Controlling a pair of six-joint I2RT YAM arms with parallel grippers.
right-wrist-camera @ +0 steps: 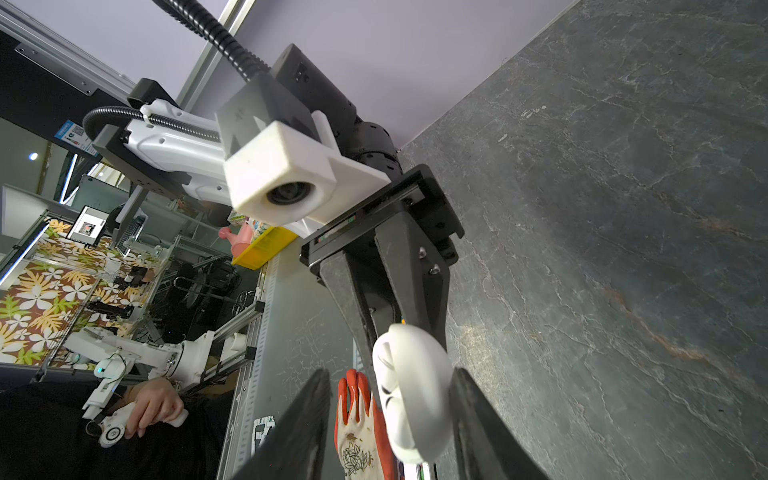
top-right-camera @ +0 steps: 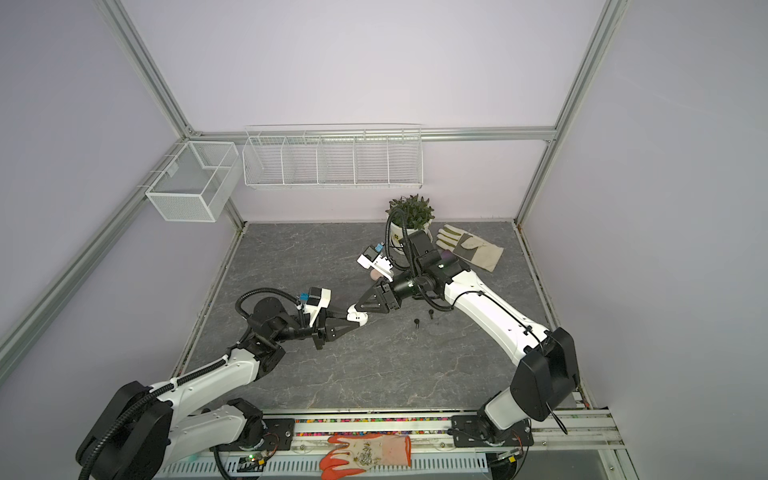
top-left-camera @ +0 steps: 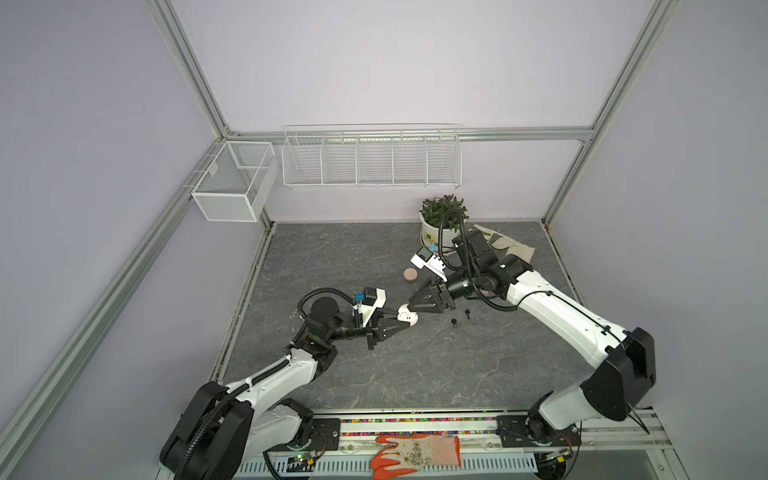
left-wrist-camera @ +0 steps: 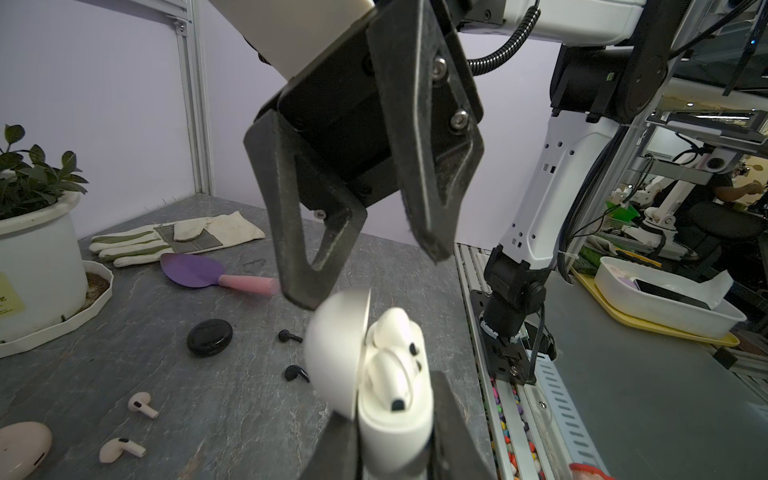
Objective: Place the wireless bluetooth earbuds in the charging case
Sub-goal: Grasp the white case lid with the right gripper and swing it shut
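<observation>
The grey marbled table [top-left-camera: 415, 374] carried everything, and both arms met over its middle. The left gripper [top-left-camera: 400, 321] was clenched on the lower body of the white charging case [left-wrist-camera: 390, 432], one finger on each flank, holding it up off the table. The right gripper [left-wrist-camera: 370, 274] faced it with its fingers spread and grasping nothing. In the right wrist view the case sat in the gap between those two fingers. One fingertip [left-wrist-camera: 305, 297] stood at the top edge of the open lid [left-wrist-camera: 336, 353]; whether it touched could not be told.

The lid stood swung back on its hinge, slightly blurred. Two white earbuds [left-wrist-camera: 388, 328] sat side by side in the case's wells, heads up.

A black case [left-wrist-camera: 210, 336] and a pinkish case [left-wrist-camera: 23, 453] lay closed on the table, well apart. Two black earbuds [left-wrist-camera: 296, 373] lay loose near the held case, between it and the black case. Two pale earbuds [left-wrist-camera: 142, 404] lay beside the pinkish case, clear of both grippers.
</observation>
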